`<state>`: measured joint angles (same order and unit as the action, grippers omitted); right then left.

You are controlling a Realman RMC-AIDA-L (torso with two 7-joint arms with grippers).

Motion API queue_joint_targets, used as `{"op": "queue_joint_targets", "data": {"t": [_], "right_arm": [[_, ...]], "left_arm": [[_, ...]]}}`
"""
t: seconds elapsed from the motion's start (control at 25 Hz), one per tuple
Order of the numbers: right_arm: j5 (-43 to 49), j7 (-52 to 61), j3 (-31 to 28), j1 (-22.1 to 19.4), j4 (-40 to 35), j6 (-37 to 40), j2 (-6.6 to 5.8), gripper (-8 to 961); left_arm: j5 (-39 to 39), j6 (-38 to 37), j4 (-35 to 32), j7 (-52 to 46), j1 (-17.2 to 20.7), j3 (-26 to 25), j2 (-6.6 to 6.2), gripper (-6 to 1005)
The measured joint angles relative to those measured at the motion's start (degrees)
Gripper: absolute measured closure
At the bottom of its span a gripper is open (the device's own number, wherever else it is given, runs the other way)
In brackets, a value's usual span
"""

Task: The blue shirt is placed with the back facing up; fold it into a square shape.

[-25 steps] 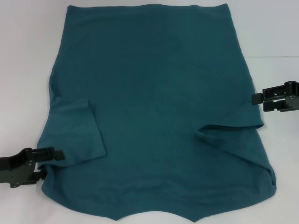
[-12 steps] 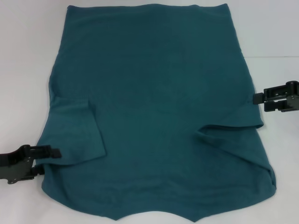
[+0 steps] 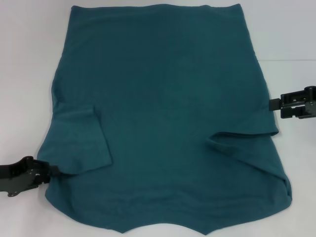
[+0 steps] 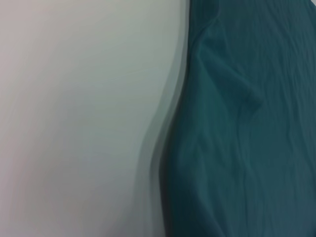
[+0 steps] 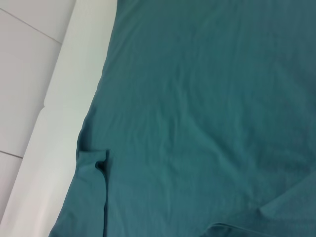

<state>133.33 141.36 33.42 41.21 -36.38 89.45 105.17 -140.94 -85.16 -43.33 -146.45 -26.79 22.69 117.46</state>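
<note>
— Starting at the left, what was there?

— The left hand [image 3: 52, 170] sat low at the near left, its tips right at the edge of the blue shirt [image 3: 168, 98], just under the folded-in left sleeve [image 3: 81, 140]. Whether its fingers were apart or pinched together, I could not tell; the tips merged with the cloth edge.

— And the shirt itself?

— It lay spread flat on the white counter [image 3: 24, 59], plain side up, covering most of the middle. Both sleeves were folded inward over the body. The left wrist view showed only the shirt's rumpled edge [image 4: 237, 138] against the bare counter [image 4: 74, 108].

— The right sleeve?

— The right sleeve [image 3: 247, 143] lay creased across the lower right of the body, with a wrinkle at its inner end.

— And the far right?

— The right hand [image 3: 273, 103] hung at the shirt's right edge, level with that sleeve's upper fold, fingers partly open, with nothing visibly between them. Its wrist view looked across the shirt's back [image 5: 197, 98].
</note>
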Motion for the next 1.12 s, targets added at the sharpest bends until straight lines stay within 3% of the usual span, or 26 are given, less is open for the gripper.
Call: {"op": "queue_joint_targets", "data": {"t": [0.12, 0.36, 0.64, 0.96, 1.12], "right_arm": [[0.0, -0.79, -0.02, -0.1, -0.01, 0.29, -0.06, 328], [0.06, -1.94, -0.02, -0.59, -0.01, 1.43, -0.36, 327], [0.03, -2.54, -0.04, -2.29, -0.01, 3.42, -0.96, 327], [2.97, -2.59, 0.63, -4.93, -0.02, 7.92, -3.79, 328], [6.77, -3.86, 1.06, -5.24, -0.08, 7.99, -3.75, 328]], "left_arm": [[-0.03, 0.0, 0.0, 0.03, 0.11, -0.1, 0.0, 703], [0.03, -0.08, 0.0, 0.47, 0.01, -0.43, -0.13, 931], [4.25, -4.61, 0.0, 5.35, 0.0, -2.76, -0.73, 985], [6.09, -6.36, -0.26, 7.45, -0.13, -3.55, -1.28, 985], [5.91, -4.97, -0.26, 7.51, -0.53, -3.26, -1.34, 985]]}}
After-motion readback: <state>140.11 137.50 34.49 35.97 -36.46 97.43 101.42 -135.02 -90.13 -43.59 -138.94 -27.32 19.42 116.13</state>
